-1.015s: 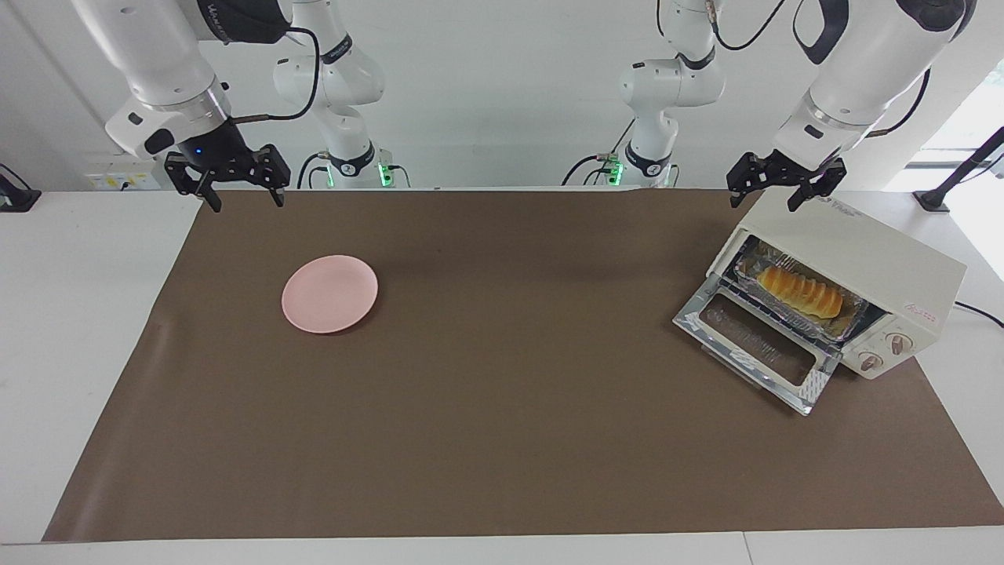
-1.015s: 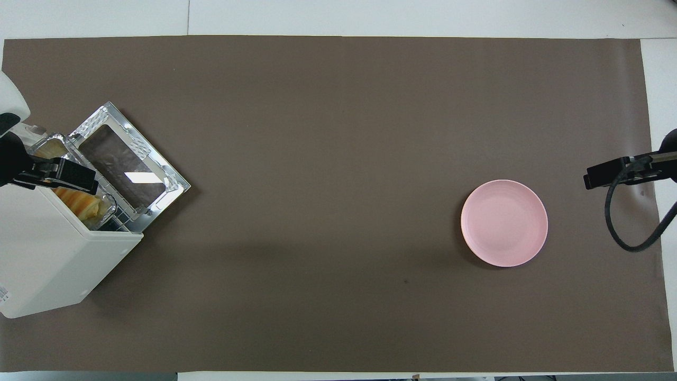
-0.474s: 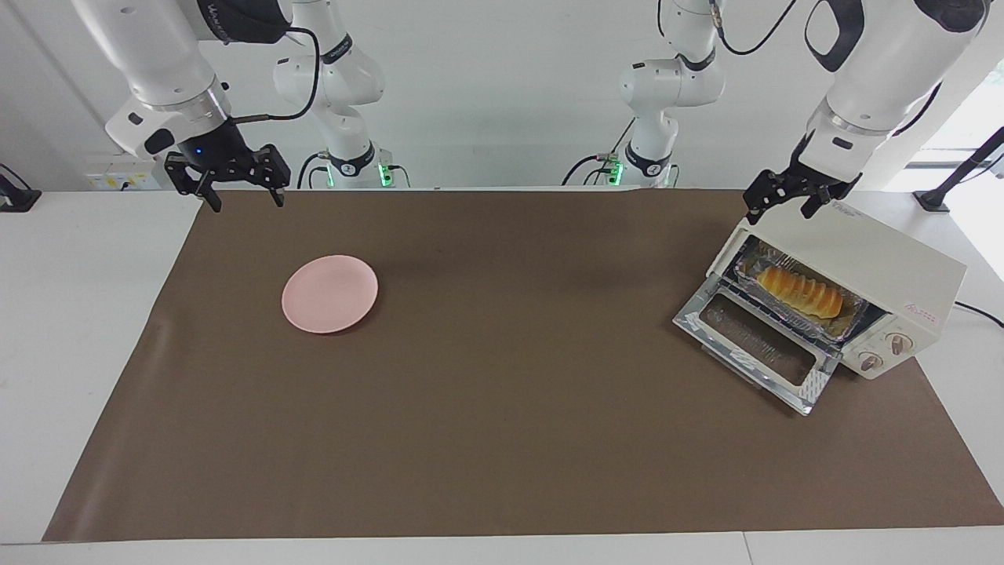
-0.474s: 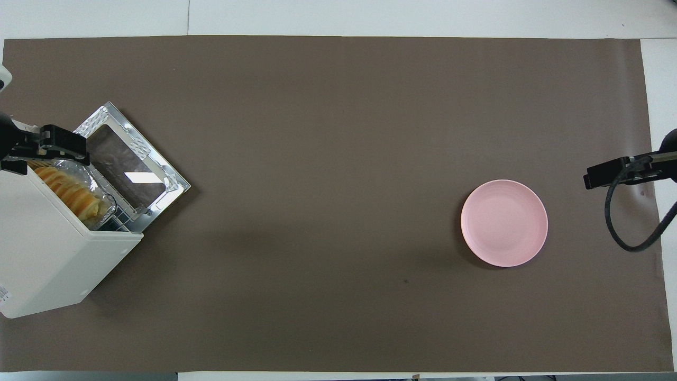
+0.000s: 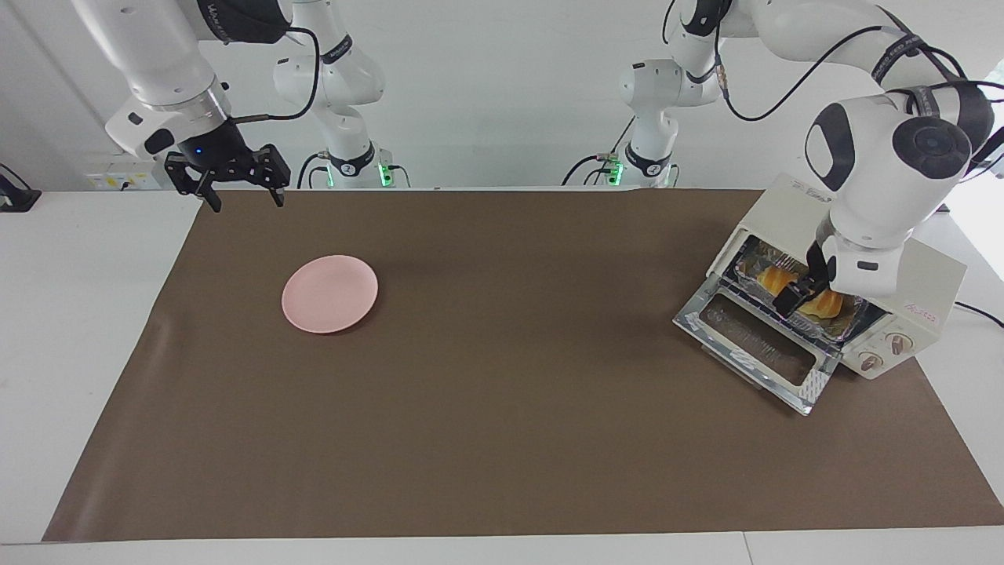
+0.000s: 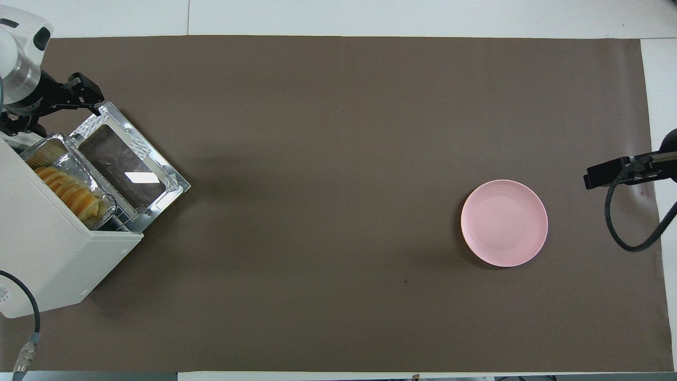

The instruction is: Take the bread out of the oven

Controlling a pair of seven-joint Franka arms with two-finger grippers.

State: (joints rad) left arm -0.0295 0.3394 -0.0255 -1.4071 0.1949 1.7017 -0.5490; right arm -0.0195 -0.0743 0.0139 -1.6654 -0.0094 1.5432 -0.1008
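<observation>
Golden bread (image 5: 820, 297) sits off to one side of left end effector (image 5: 802, 292), fingers apart; a skewed descent could snag foil tray (image 5: 754, 259). Right end effector (image 5: 235, 191) waits, fingers apart.

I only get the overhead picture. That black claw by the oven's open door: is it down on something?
Observer: No. The left gripper hangs in the air, open, over the oven's dropped door, clear of the bread.
Visitor: And the other arm? I see only a black bit.
Observer: The right gripper waits open over the brown mat at its own end.
Visitor: Any controls on the oven?
Observer: Two round knobs on its front, beside the opening.
</observation>
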